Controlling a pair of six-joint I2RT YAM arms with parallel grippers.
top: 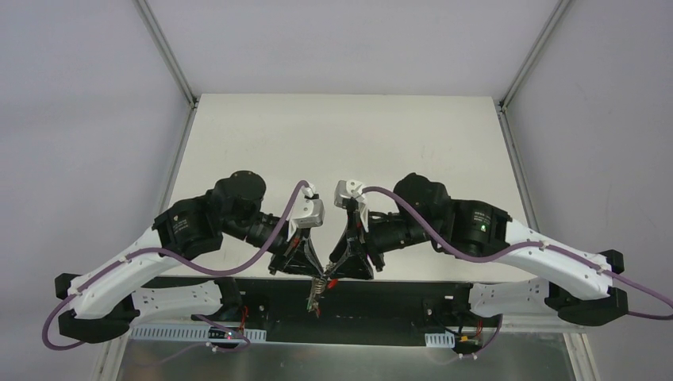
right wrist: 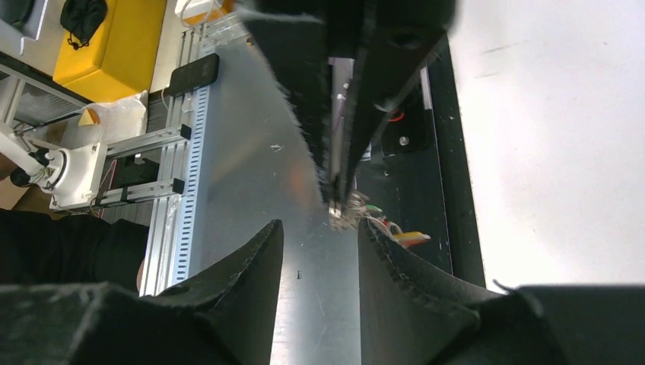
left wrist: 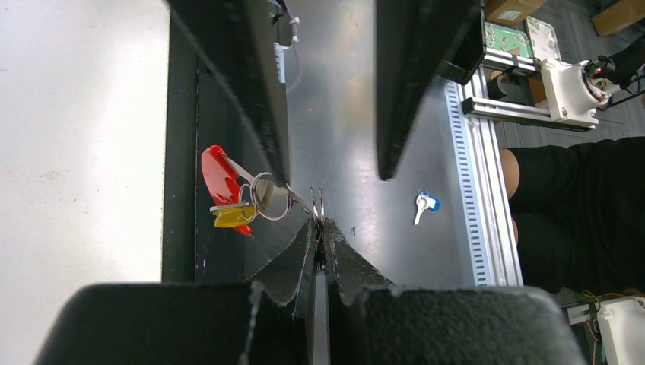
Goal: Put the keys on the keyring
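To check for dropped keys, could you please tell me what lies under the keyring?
Under the keyring show a black strip and a grey metal shelf, with one blue-tagged key on it. The jaws of the left gripper hide the spot beneath them.

The keyring was seen as silvery wire loops with a red tag, and a yellow tag was shown against it. Another key was marked by silver metal and a blue tag. The tabletop was coloured plain white, the cables purple.
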